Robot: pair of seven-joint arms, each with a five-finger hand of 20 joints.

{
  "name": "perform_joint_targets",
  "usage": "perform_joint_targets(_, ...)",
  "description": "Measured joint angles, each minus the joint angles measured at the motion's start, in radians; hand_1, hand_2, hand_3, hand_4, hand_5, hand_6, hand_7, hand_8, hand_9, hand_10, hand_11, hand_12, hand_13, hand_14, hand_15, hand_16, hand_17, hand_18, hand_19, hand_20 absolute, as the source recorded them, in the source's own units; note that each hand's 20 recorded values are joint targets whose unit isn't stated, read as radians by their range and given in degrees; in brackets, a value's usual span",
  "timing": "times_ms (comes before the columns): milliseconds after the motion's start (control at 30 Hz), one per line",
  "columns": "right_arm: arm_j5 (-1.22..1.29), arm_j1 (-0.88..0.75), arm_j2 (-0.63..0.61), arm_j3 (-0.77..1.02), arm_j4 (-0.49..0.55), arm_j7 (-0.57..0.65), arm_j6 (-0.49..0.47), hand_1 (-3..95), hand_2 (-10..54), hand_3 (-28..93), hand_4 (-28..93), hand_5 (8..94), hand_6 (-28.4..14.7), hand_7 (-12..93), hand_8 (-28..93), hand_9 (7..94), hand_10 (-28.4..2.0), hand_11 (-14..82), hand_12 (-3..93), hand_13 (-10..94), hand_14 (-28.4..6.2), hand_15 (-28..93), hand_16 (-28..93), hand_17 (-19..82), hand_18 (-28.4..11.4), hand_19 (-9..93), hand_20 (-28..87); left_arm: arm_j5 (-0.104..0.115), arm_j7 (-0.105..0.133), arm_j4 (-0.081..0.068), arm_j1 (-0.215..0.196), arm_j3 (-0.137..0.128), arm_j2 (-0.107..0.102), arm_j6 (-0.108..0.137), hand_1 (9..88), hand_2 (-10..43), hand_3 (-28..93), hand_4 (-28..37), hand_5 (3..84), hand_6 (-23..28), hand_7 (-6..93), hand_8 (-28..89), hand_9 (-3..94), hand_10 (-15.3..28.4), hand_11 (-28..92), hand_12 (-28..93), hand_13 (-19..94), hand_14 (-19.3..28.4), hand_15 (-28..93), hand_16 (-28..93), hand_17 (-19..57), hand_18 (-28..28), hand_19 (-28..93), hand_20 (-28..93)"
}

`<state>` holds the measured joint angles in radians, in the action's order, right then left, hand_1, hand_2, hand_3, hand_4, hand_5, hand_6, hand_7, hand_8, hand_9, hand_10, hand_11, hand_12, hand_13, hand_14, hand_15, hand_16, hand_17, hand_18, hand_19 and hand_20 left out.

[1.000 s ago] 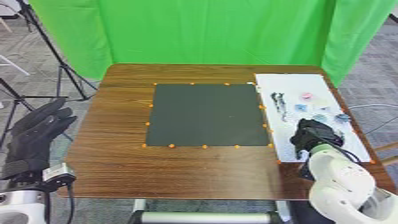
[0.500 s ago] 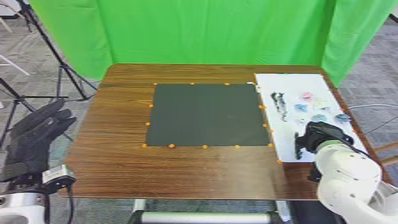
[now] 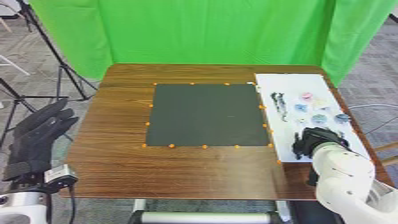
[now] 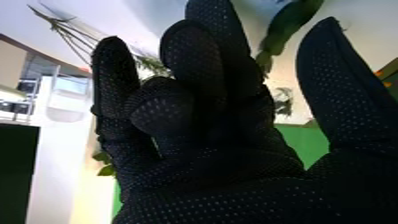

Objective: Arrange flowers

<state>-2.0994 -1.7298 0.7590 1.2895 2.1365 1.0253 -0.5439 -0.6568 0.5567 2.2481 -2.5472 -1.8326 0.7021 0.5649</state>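
The right hand [image 4: 218, 177] has loosely open, apparently empty fingers; a leaf [image 4: 291, 25] points lengthwise toward its thumb gap.

From high behind the right robot hand [image 3: 314, 138], one view faced forward-down; another, close, looked along that shared hand.
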Motion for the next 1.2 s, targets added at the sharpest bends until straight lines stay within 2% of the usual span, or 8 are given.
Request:
perform_joint_targets(333, 0.013, 0.031, 0.014, -0.023, -0.013, 0.004, -0.046, 32.7, 4.7, 75, -18, 74.4, -8.6, 41, -7, 71.6, -20.3, 58.8, 30.4, 72, -15.0, 83, 26, 37, -28.3, 93, 1, -0.001, -0.002, -0.001, 0.006, 0.000, 0.001, 0.000, 25.7, 4.9, 81, -20.6, 37.9, 9.3, 15.9, -11, 32.6, 19.3, 36, 7, 21, 25.6, 61, -16, -10.8, 20.8, 56, 4)
perform_joint_targets(400, 0.013, 0.041, 0.014, -0.030, -0.021, 0.006, -0.048, 38.0, 1.6, 74, -21, 73.8, -7.5, 40, 14, 72.5, -19.5, 59.7, 31.0, 73, -14.9, 83, 26, 37, -28.0, 93, 1, -0.001, -0.002, -0.001, 0.007, 0.000, 0.001, 0.000, 25.5, 4.9, 81, -20.6, 37.9, 9.3, 15.9, -11, 32.6, 19.3, 36, 7, 21, 25.6, 61, -16, -10.8, 20.8, 56, 4)
perform_joint_targets(600, 0.018, 0.056, 0.027, -0.037, -0.037, 0.005, -0.054, 46.3, -1.1, 73, -23, 74.8, -5.2, 44, 21, 74.3, -18.1, 61.0, 31.4, 74, -13.5, 84, 26, 37, -27.2, 93, 3, -0.001, -0.002, -0.001, 0.010, 0.001, 0.001, 0.000, 25.7, 5.0, 81, -20.7, 37.9, 9.2, 16.0, -11, 32.5, 19.2, 36, 7, 21, 25.7, 61, -16, -10.8, 20.8, 56, 4)
perform_joint_targets(800, 0.008, 0.054, 0.026, -0.051, -0.037, -0.013, 0.009, 49.5, -1.6, 74, -25, 75.3, -4.9, 44, 23, 75.3, -17.8, 61.3, 31.7, 75, -12.7, 84, 26, 37, -26.6, 93, 5, -0.001, -0.002, -0.001, 0.010, 0.000, 0.001, -0.001, 25.6, 5.0, 81, -20.7, 37.9, 9.3, 16.0, -11, 32.5, 19.2, 36, 7, 21, 25.7, 61, -16, -10.8, 20.8, 56, 4)
perform_joint_targets(1033, -0.025, 0.027, -0.006, -0.072, -0.042, -0.038, 0.148, 50.8, -1.7, 75, -26, 76.0, -4.9, 43, 24, 75.9, -17.6, 61.0, 32.0, 76, -11.7, 84, 27, 37, -26.0, 93, 7, 0.000, -0.002, -0.002, 0.010, 0.000, 0.001, 0.000, 25.5, 4.9, 81, -20.7, 37.8, 9.3, 15.9, -11, 32.4, 19.2, 36, 7, 21, 25.6, 61, -16, -10.8, 20.8, 56, 4)
perform_joint_targets(1200, -0.038, 0.015, -0.026, -0.077, -0.041, -0.050, 0.190, 50.6, -1.7, 75, -26, 76.3, -4.9, 43, 24, 76.2, -17.5, 60.9, 32.0, 77, -11.2, 84, 28, 38, -26.0, 93, 7, 0.001, 0.000, -0.002, 0.009, 0.000, -0.001, 0.000, 25.6, 5.0, 81, -20.8, 37.8, 9.3, 16.0, -11, 32.4, 19.0, 36, 7, 21, 25.5, 61, -16, -10.8, 20.8, 56, 4)
